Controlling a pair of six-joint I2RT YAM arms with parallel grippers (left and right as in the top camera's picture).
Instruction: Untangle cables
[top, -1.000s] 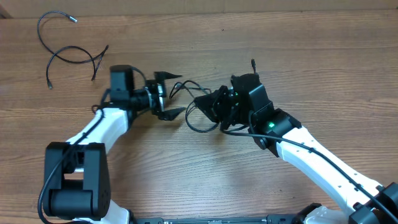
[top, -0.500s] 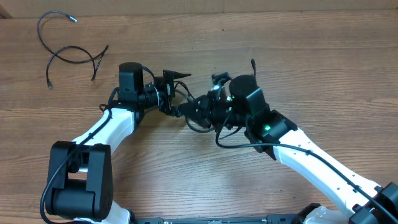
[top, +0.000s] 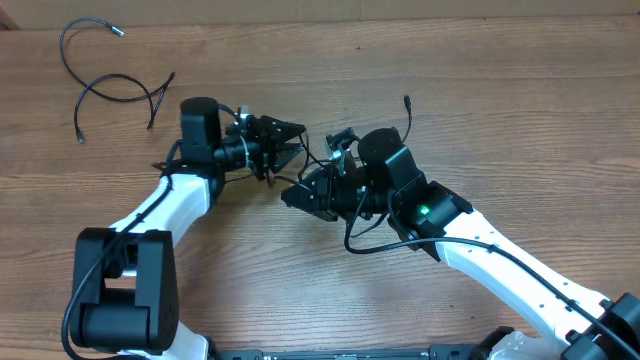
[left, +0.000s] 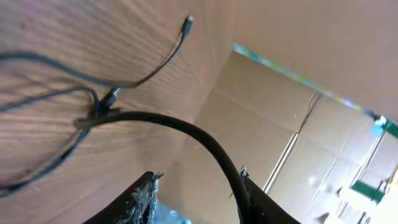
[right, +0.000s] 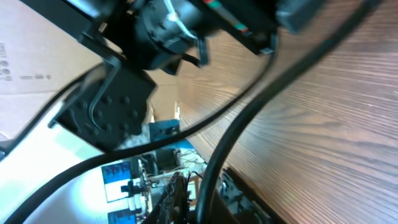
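A tangle of thin black cables (top: 318, 158) lies mid-table between my two grippers, one end reaching to a plug (top: 406, 102). My left gripper (top: 292, 136) points right into the tangle. In the left wrist view its jaws (left: 199, 182) stand partly apart, and a black cable (left: 186, 127) rests against the right finger (left: 249, 199) only. More thin strands (left: 93, 81) lie on the wood beyond. My right gripper (top: 293, 196) points left, just below the left one. In its wrist view it (right: 202, 190) is shut on a black cable (right: 249, 118) that rises out of the jaws.
Separate black cables (top: 110, 90) lie loose at the table's far left corner. A cardboard wall (top: 500, 8) runs along the back edge. The two arms nearly touch at the table's middle.
My left gripper stayed at the tangle and its wide-open jaws narrowed around a cable. My right gripper, still shut on its cable, moved left and nearer the front.
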